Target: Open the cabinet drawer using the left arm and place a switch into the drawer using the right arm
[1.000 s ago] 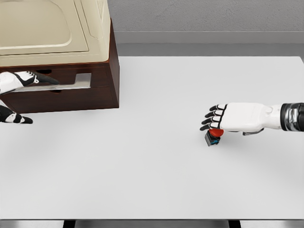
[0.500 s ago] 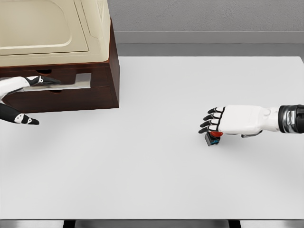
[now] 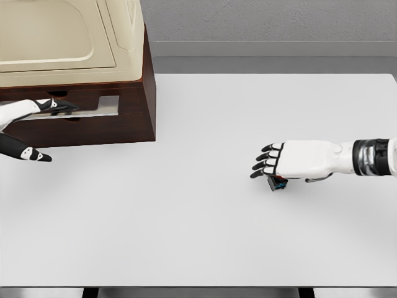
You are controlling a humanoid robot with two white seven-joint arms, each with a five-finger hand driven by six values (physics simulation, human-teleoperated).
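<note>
Lower and further toward frame left than a second ago, the right hand (image 3: 282, 162) now covers most of the switch (image 3: 277, 182), whose red top has all but vanished beneath the palm, leaving only a dark corner and a spot of blue and red showing. Its fingers (image 3: 262, 165) are slightly fanned and bent downward over the switch, hooding it rather than clamping it; whether the thumb touches the switch underneath cannot be told. The switch sits on the white table (image 3: 205, 236), right of centre and well apart from the cabinet (image 3: 93, 127) in the upper left of the frame. The hand's low, flat pose suggests a grasp is being set up from above, with the pick-up itself not yet done.

At the left edge, the left hand (image 3: 25, 112) reaches to the drawer (image 3: 93, 110), its dark fingertips resting on the pale strip along the drawer front, one finger pointing down and away below, over the table. The grip on the drawer cannot be made out clearly. That hand has barely shifted over the last second, and the drawer shows no gap, so it is not open yet.
</note>
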